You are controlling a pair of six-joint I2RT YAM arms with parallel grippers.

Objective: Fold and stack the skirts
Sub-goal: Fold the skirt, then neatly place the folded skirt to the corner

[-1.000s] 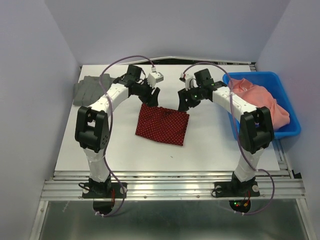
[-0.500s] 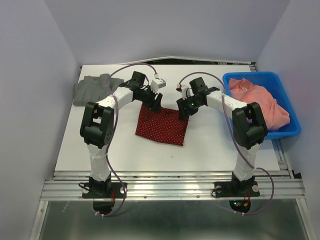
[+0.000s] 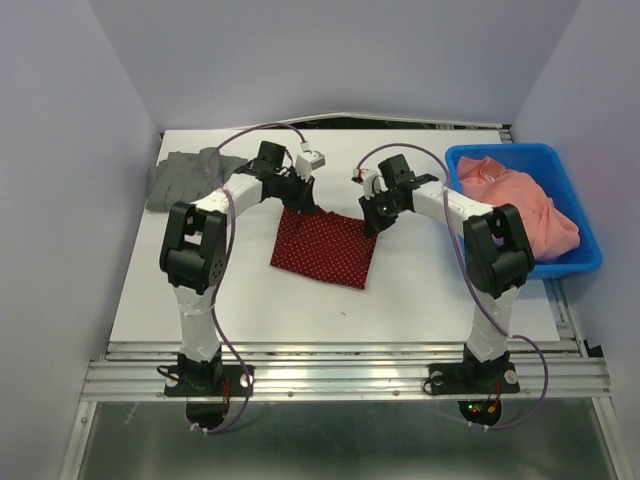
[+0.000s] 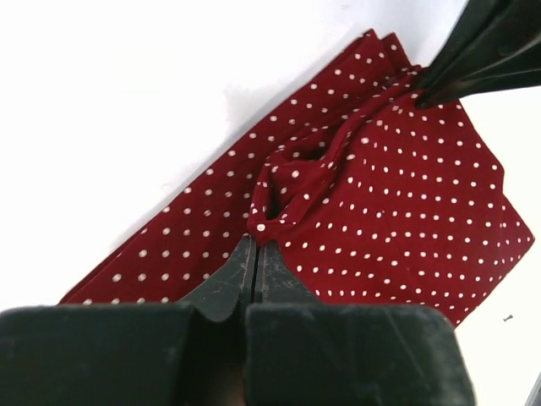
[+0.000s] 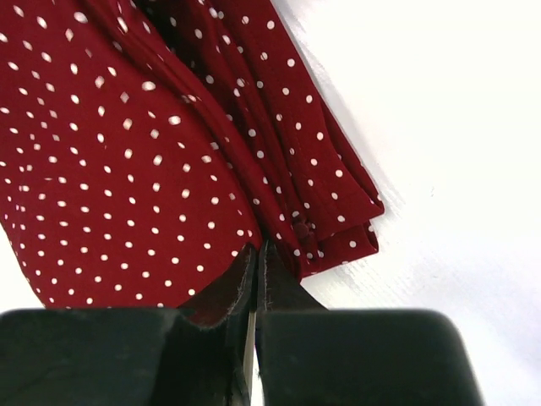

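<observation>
Red skirt (image 3: 325, 248), Mia: where does it lie?

Middle of the white table (image 3: 430, 285), Tom, between the two arms. It is folded to a rough rectangle. Its far edge is rucked and its near edge lies flat.

And the grey skirt (image 3: 185, 178)?

Far left corner of the table, in a low heap, well apart from the red one. Nothing touches it.

What about the left gripper (image 3: 298, 203)?

It is down on the far edge of the red skirt, partway in from the left corner. In the left wrist view its fingers are pressed together, and a raised fold of dotted cloth runs straight into the tips, so it pinches the skirt there. The same view shows the other arm's dark fingers (image 4: 473, 59) at the skirt's far right corner.

And the right gripper (image 3: 368, 222)?

At that far right corner. The right wrist view shows its fingers squeezed tight too. The tips meet on the hem, where several layers of cloth stack up. It pinches the red skirt as well.

Is the cloth off the table?

Only the ruck between the two grips stands up a little. The rest lies on the table.

Anything else up there?

A blue bin (image 3: 500, 151) at the far right, just beside the right arm, with pink cloth (image 3: 520, 205) heaped inside it.
</observation>
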